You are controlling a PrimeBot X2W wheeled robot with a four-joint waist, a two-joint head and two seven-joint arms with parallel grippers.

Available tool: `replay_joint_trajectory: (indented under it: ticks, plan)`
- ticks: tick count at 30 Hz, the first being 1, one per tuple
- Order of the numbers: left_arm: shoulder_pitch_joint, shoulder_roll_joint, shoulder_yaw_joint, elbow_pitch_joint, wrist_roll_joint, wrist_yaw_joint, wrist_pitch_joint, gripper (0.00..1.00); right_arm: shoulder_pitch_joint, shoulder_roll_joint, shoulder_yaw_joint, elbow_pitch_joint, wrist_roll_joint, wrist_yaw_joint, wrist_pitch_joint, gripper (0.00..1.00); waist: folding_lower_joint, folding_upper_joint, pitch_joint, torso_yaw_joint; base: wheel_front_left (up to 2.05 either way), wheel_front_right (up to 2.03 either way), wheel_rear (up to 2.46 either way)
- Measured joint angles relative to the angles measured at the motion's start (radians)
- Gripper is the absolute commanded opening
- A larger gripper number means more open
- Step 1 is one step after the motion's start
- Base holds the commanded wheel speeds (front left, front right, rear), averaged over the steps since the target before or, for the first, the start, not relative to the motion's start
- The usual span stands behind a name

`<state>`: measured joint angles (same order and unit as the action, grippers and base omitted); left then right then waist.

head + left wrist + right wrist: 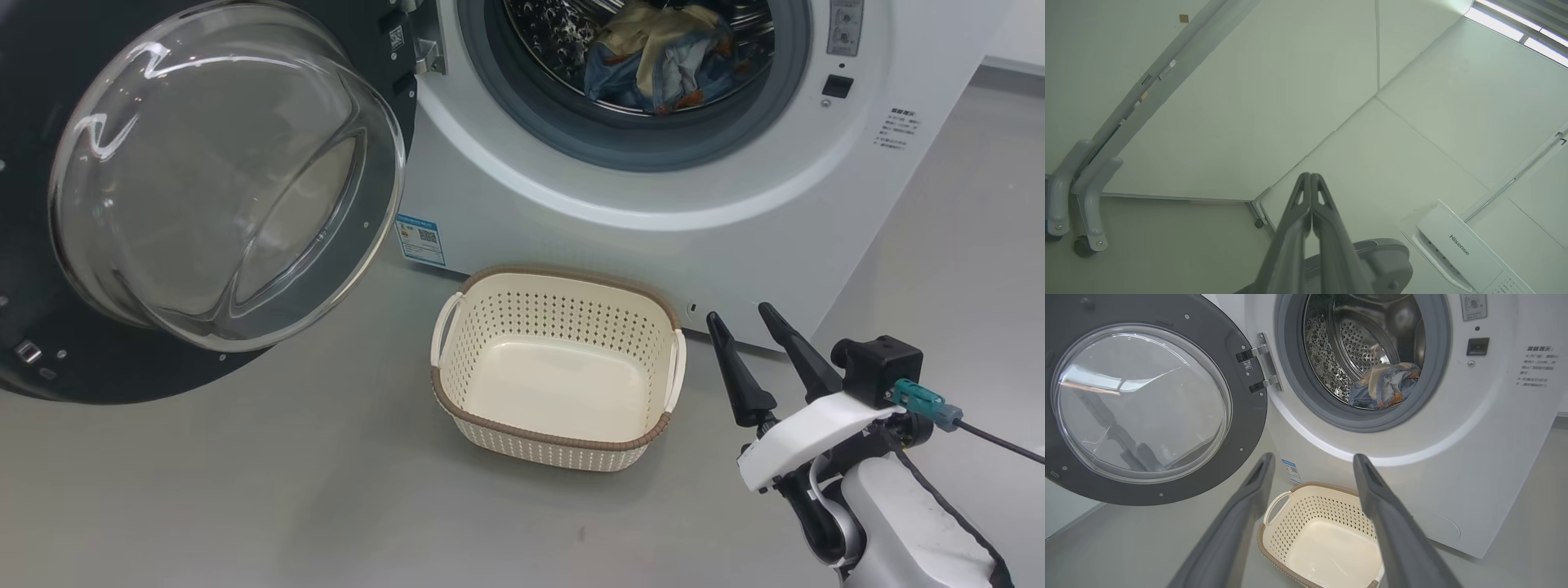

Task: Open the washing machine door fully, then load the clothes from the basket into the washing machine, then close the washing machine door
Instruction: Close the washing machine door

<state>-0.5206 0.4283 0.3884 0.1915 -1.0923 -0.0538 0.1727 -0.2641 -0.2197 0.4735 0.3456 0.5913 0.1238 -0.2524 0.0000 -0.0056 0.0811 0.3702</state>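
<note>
Grey floor (pixel 245 506), empty basket (pixel 490 343), clothes (pixel 661 57) inside the washing machine (pixel 571 229): loading looks done. Your right hand (pixel 739 312) is released, left hand (pixel 1310 176) clenched empty; next push the washing machine door (pixel 229 180) shut.

— Where is the basket (pixel 563 359) being seen?
— It is being shown standing on the floor (pixel 286 490), just in front of the washing machine (pixel 735 212), below the drum (pixel 1363 339) opening.
— And the clothes (pixel 661 57)?
— They are being shown lying inside the drum, at its bottom.
— The washing machine door (pixel 220 180)?
— It is being held swung out left of the opening, on the hinge (pixel 1263 361) at the opening's left edge, left of the basket and above the floor.
— The right gripper (pixel 739 313)?
— It is being held right of the basket, near it but apart, in front of the machine.
</note>
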Motion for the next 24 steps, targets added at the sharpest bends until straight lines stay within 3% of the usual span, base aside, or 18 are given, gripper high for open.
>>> replay_joint_trajectory:
  ticks: [8, 16, 24]
  plan:
    - [-0.066, 0.049, 0.085, 0.15, -0.107, 0.064, 0.104, 0.0, -0.018, -0.004, 0.005, 0.0, 0.0, 0.0, 0.0, 1.0, 0.0, 0.0, 0.031, -0.041, 0.0, 0.0, 0.0]
    - [-0.123, 0.12, 0.092, 0.237, -0.123, 0.103, 0.189, 0.0, -0.051, -0.016, 0.004, -0.001, -0.001, 0.0, 0.0, 1.0, 0.0, 0.0, 0.074, -0.088, 0.0, 0.0, 0.0]
    - [-0.135, 0.147, 0.081, 0.309, -0.114, 0.12, 0.218, 0.0, -0.069, -0.019, -0.001, -0.001, -0.003, 0.0, 0.0, 1.0, 0.0, 0.0, 0.115, -0.121, 0.0, 0.0, 0.0]
